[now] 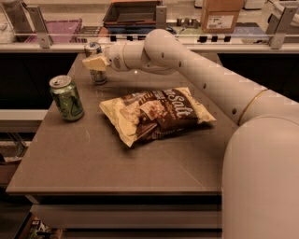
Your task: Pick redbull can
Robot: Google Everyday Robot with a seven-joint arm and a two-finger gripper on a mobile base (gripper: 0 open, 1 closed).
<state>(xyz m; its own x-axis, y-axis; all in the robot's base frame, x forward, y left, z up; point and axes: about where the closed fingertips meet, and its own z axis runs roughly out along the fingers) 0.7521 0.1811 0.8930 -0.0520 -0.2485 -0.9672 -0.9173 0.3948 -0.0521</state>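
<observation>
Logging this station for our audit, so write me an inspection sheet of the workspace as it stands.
Surface: brown table, flat and level.
Job's things: redbull can upright on the table near the far left corner.
Clutter: green can upright by the left edge; chip bag lying flat mid-table, apart from both cans.
Grippers: gripper at the redbull can, covering its middle from this view.
Cables: nothing seen.
Surroundings: behind the table, a cardboard box, a purple bin and a dark tray.
</observation>
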